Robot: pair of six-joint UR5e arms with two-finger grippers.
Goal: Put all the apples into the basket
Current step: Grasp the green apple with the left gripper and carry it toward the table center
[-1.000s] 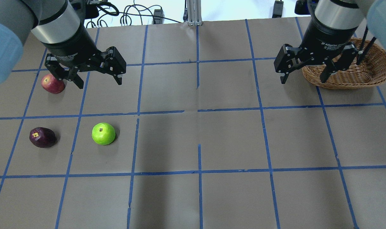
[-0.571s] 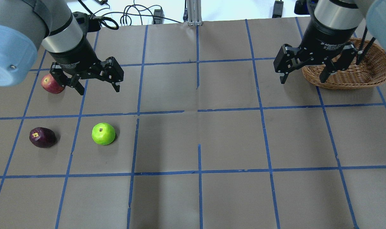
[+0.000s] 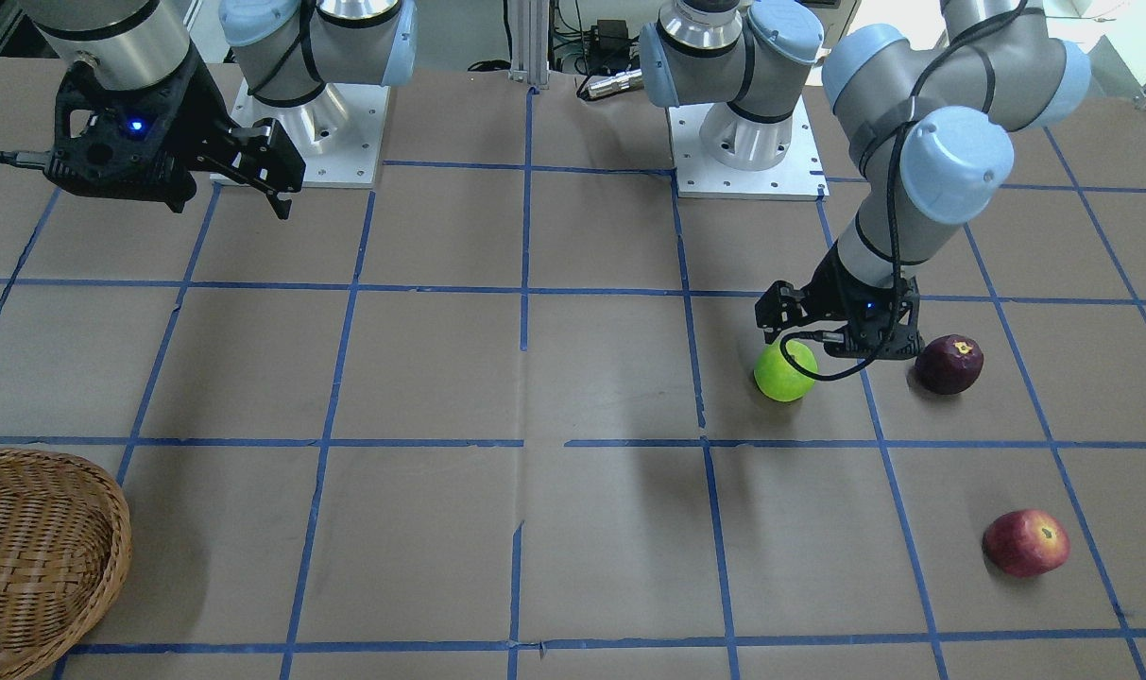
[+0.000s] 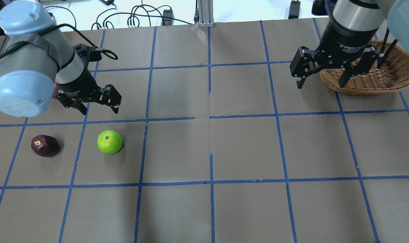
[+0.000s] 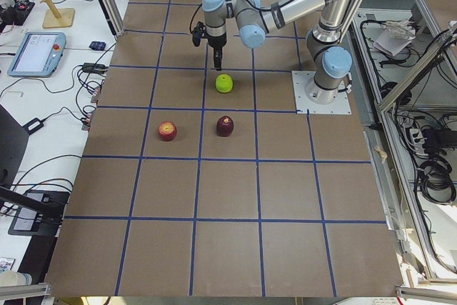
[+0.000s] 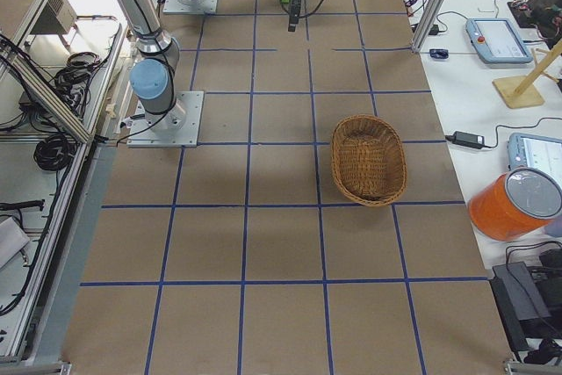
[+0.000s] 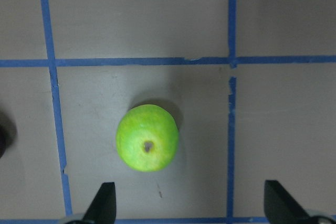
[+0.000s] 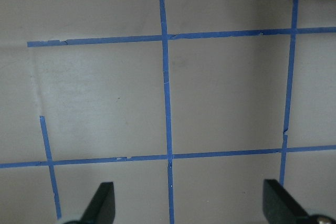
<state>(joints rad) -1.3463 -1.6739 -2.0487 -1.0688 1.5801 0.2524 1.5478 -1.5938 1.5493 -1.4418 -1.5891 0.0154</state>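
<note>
The lime green apple [image 4: 109, 142] sits on the table left of centre, and also shows in the front view [image 3: 785, 371]. The dark purple apple [image 4: 45, 145] lies to its left. The red apple [image 3: 1026, 542] lies farther from the robot; in the overhead view my left arm hides nearly all of it. My left gripper [image 4: 99, 109] is open and empty, hovering just beyond the green apple. In the left wrist view the green apple [image 7: 147, 145] lies ahead of the open fingers [image 7: 102, 203], a little left of centre. My right gripper [image 4: 320, 84] is open and empty beside the wicker basket [image 4: 376, 82].
The basket [image 6: 369, 160] stands at the far right of the table with nothing in it. Blue tape lines grid the brown table cover [image 4: 244, 148]. Cables and a metal post [image 4: 204, 13] sit beyond the far edge.
My left gripper has dropped lower and moved from beside the red apple toward the green apple, staying open. My arm now covers the red apple. The right gripper has barely moved.
</note>
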